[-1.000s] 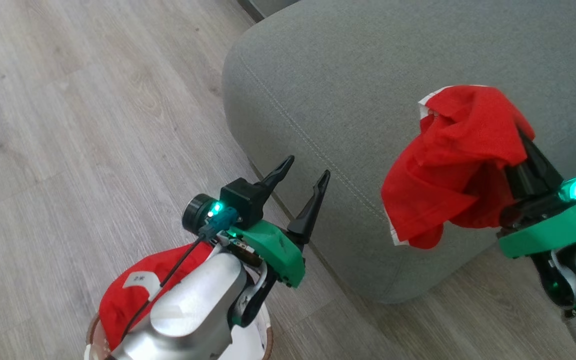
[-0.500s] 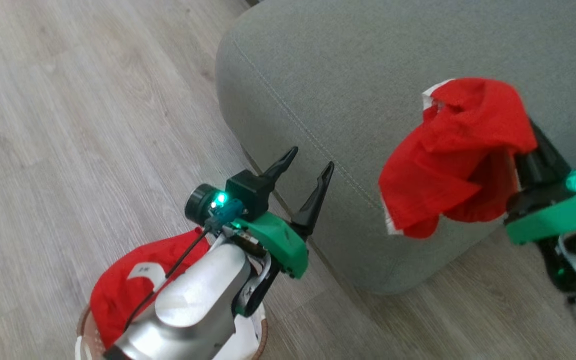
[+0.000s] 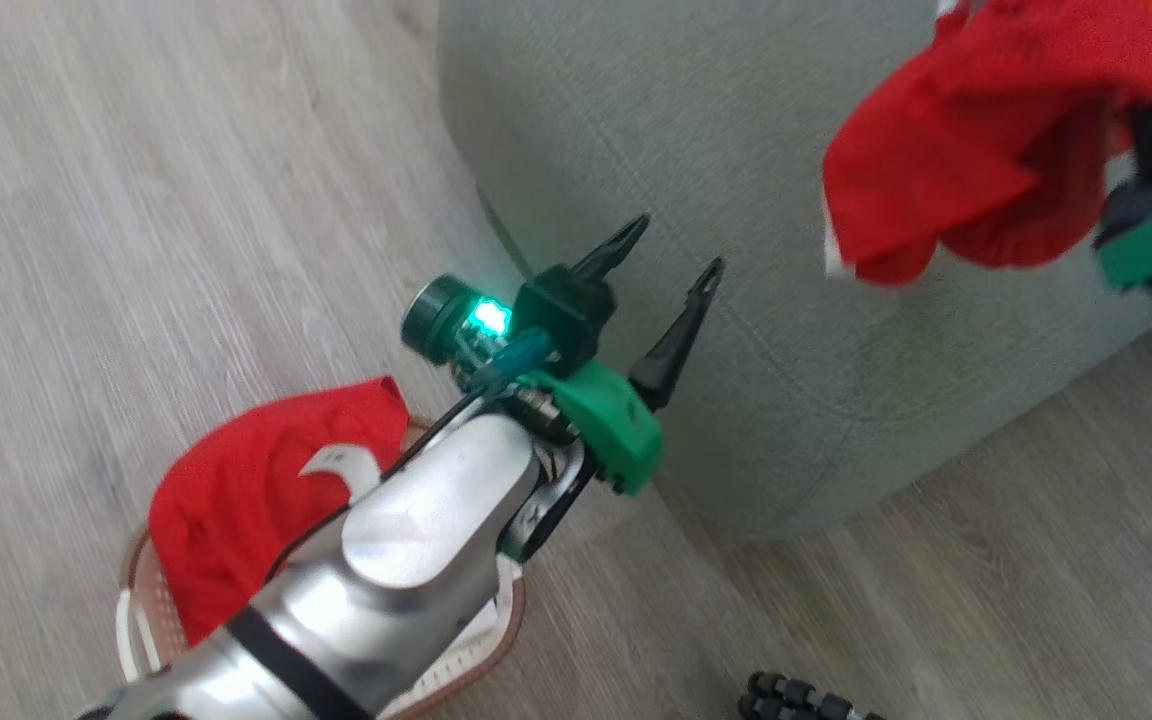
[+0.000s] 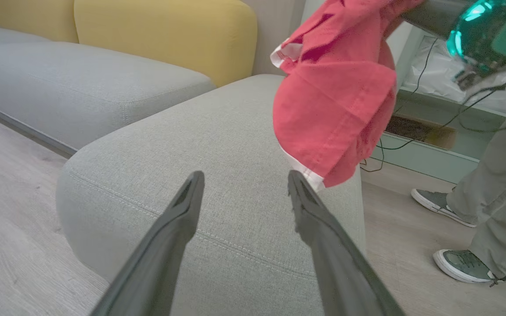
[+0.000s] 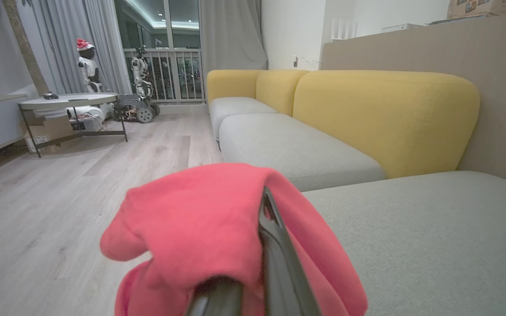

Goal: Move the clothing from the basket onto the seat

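Two red garments (image 3: 976, 140) (image 3: 246, 500), one basket (image 3: 491, 642), one grey seat (image 3: 686, 130), two shoes (image 4: 444, 202).

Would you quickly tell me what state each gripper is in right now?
The left gripper is open and empty.
The right gripper is shut on a red garment.

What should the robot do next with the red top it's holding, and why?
Probably lower the right gripper toward the large grey-green fabric sofa cushion. It is shut on a bright red soft garment that hangs in the air above the cushion, seemingly not resting on it yet.
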Robot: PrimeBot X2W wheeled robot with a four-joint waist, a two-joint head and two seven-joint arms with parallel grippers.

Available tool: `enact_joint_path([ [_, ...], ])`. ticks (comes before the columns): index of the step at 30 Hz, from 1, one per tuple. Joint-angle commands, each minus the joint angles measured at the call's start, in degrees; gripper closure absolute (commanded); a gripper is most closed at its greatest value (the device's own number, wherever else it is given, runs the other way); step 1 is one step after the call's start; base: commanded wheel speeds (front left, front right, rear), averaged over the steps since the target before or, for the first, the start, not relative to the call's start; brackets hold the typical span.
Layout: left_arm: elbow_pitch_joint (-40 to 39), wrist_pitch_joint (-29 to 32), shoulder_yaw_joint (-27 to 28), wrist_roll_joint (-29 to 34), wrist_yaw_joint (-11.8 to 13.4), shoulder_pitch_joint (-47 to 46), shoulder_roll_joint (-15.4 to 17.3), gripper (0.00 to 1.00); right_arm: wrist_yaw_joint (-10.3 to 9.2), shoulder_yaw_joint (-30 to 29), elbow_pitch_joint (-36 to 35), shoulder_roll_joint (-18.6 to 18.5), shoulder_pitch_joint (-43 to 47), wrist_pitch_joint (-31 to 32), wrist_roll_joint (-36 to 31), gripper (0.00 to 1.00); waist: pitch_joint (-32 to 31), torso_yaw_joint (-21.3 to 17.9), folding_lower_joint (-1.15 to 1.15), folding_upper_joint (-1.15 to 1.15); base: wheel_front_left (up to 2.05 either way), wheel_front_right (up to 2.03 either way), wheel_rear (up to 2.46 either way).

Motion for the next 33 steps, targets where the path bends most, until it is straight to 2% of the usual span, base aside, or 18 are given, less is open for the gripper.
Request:
enact_joint_path([
  [1, -1.39, 0.07, 0.99, 0.58, 0.09, -3.57, -0.46, 0.00, -0.01, 0.34, -0.58, -2.23, -2.43, -0.38, 0.72, 1.00, 2.47, 1.27, -0.01, 0.00, 0.00, 0.00, 0.00],
  [9, -0.26, 0.82, -2.84, 0.77, 0.76, -10.05, -1.03, 0.00, -0.01, 2.25, 5.48, -5.82, -10.80, -0.38, 4.46, 1.00, 9.88, 3.95, -0.01, 0.00, 0.00, 0.00, 0.00],
  [16, -1.65, 1.39, -7.57, -1.05, 3.33, -16.00, -1.06, 0.00, -0.01, 1.89, 10.90, -9.02, -16.79, -0.38, 5.29, 1.00, 15.64, 5.89, -0.01, 0.00, 0.00, 0.00, 0.00],
  [21, -1.85, 1.64, -10.64, -2.64, 5.32, -19.78, -1.06, 0.00, -0.01, -0.35, 12.03, -10.11, -19.98, -0.38, 3.88, 1.00, 19.31, 7.04, -0.01, 0.00, 0.00, 0.00, 0.00],
  [24, -1.83, 1.52, -12.26, -3.69, 6.61, -21.55, -1.06, 0.00, -0.01, -2.86, 12.26, -9.56, -21.53, -0.38, 2.23, 1.00, 21.43, 7.41, -0.01, 0.00, 0.00, 0.00, 0.00],
  [28, -1.51, 1.33, -13.90, -4.69, 7.59, -23.06, -1.07, 0.00, -0.01, -1.96, 12.96, -8.90, -21.50, -0.38, 0.45, 1.00, 23.14, 7.75, -0.01, 0.00, 0.00, 0.00, 0.00],
  [29, -1.25, 1.06, -14.72, -5.42, 8.12, -23.79, -1.07, 0.00, -0.01, 1.29, 14.44, -9.26, -21.44, -0.38, -1.03, 0.78, 23.92, 8.00, -0.01, 0.00, 0.00, 0.00, 0.00],
  [30, -1.11, 0.91, -15.07, -5.77, 8.39, -24.13, -1.07, 0.00, -0.01, 2.67, 15.41, -9.36, -21.65, -0.38, -1.23, 0.67, 24.24, 8.05, -0.01, 0.00, 0.00, 0.00, 0.00],
  [32, -0.85, 0.57, -15.70, -6.46, 8.81, -24.67, -1.07, 0.00, -0.01, 5.44, 18.16, -9.49, -21.92, -0.38, -0.97, 0.63, 24.64, 8.19, -0.01, 0.00, 0.00, 0.00, 0.00],
  [33, -0.74, 0.40, -15.98, -6.81, 8.96, -24.89, -1.07, 0.00, -0.01, 7.50, 19.94, -9.56, -21.99, -0.38, -0.61, 0.53, 24.70, 8.25, -0.01, 0.00, 0.00, 0.00, 0.00],
])
